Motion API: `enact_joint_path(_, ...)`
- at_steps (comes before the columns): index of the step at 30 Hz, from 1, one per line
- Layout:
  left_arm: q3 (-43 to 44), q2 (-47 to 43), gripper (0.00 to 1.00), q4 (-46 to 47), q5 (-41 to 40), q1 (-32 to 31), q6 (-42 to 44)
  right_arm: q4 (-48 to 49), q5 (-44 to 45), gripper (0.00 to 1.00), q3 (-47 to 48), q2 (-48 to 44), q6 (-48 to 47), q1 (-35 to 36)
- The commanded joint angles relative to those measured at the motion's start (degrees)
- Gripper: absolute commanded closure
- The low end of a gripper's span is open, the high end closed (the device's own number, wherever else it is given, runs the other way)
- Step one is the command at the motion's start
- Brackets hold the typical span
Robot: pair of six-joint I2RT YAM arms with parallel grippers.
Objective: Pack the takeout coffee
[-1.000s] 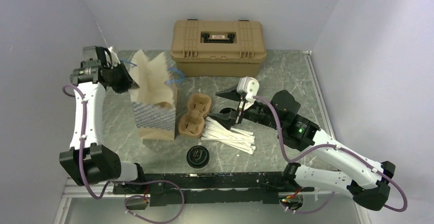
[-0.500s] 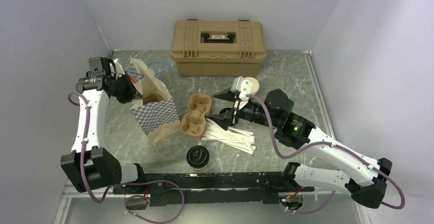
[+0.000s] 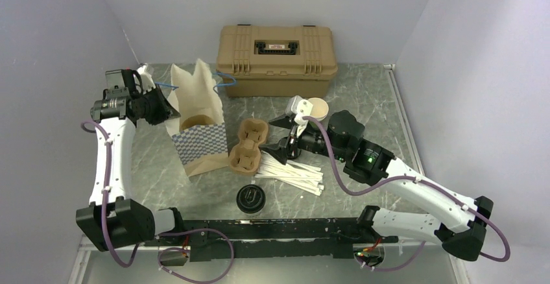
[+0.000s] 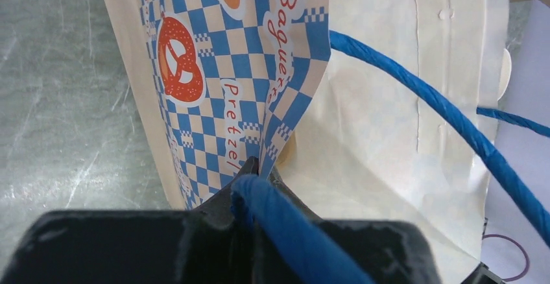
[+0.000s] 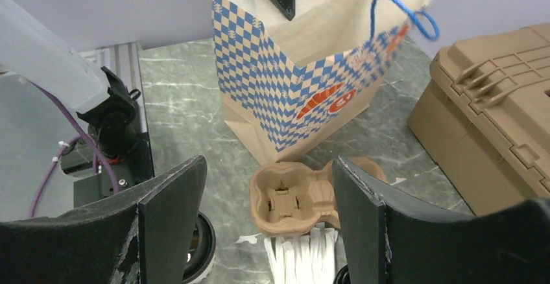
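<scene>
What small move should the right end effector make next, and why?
Probably draw back toward the round black plastic lid at the front, seemingly capping the coffee. The right end effector hovers open above the brown pulp cup carrier, while the left end effector pinches the blue-checkered paper bag open.

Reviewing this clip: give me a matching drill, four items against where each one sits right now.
Items:
1. paper bag
2. cup carrier
3. black lid
4. tan case

Places:
A. against the back wall
B. nearest the arm bases
C. pinched at its rim by the left end effector
D. between the paper bag and the white sticks

Pairs: 1-C, 2-D, 3-B, 4-A
</scene>
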Motion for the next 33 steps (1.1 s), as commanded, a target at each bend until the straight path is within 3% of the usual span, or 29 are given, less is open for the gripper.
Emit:
enact_joint_path(1,2.61,-4.06,1.00,4.56,3.38,-0.01,2.78,-2.40,0.91,0.25,5.74,1.65,0.60,0.03)
enact_joint_path(15,0.82,-9.89,1.00,11.72,4.07,-0.82,7.16,-7.11,1.99,0.26,9.96,4.77,-2.43,2.51)
enact_joint_path(33,-6.46,-16.85,1.00,22.71,6.56,-2.73,13.80,-7.03,8.00,0.26,-2.11,-5.04,-0.10,3.71)
